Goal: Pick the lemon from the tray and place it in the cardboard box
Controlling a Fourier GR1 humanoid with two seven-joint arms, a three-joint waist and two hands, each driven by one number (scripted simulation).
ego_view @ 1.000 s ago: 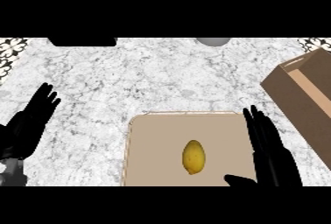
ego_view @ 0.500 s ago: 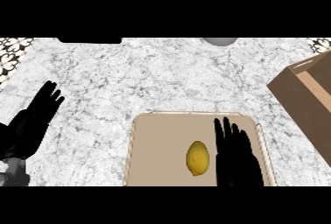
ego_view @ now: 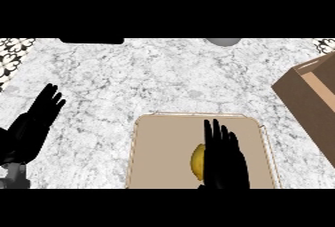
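Head view: right hand spread flat, fingers straight, over the right half of the tray, covering the right side of the lemon. Lemon lying near the tray's near edge, about mid-width. Left hand open, resting at the counter's left edge. Cardboard box at the counter's right edge, apart from the tray.

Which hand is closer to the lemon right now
Right. The right hand is over the tray, covering the lemon's right side; the left hand rests open at the counter's left edge.
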